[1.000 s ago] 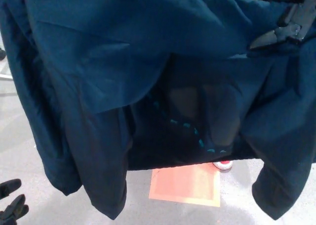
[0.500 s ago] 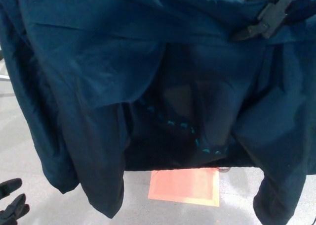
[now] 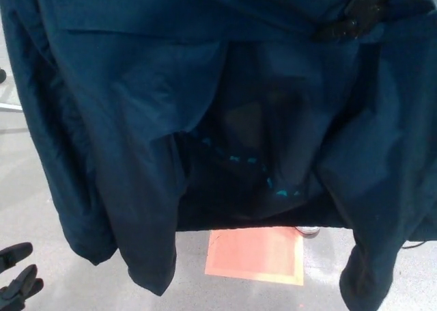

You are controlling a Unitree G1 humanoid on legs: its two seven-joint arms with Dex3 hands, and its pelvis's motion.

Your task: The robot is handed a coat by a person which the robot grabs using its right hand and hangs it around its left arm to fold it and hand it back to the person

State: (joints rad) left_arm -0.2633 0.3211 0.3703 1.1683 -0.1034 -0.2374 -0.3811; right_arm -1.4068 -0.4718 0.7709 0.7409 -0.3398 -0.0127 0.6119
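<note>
Coat (image 3: 136, 119): head view, dark blue, fills nearly the whole pic. It hangs in mid-air from the top edge, well clear of the floor (image 3: 61, 284). Fabric falls in loose folds. One long panel drops at left-centre to a rounded hem. Another drops at far right, nearly to the btm edge. Between them the coat gapes open on a darker, shadowed inside, w/ a short curved row of turquoise stitches (image 3: 273, 184) low in the gap.

Right hand (image 3: 355, 14): black, top right corner, lying against the coat's upper folds and touching the fabric. Can't tell if it's clamped on the cloth or only resting there.

Left hand (image 3: 17, 277): btm left corner, only partly in shot, low and well apart from the coat. Its black fingers (image 3: 15, 254) are spread, holding nothing.

Under the coat: pale grey floor w/ a salmon-orange rectangle (image 3: 256, 255) directly below the gap. A shoe tip (image 3: 308, 231) peeks out just under the hem, touching the rectangle's top right corner.
</note>
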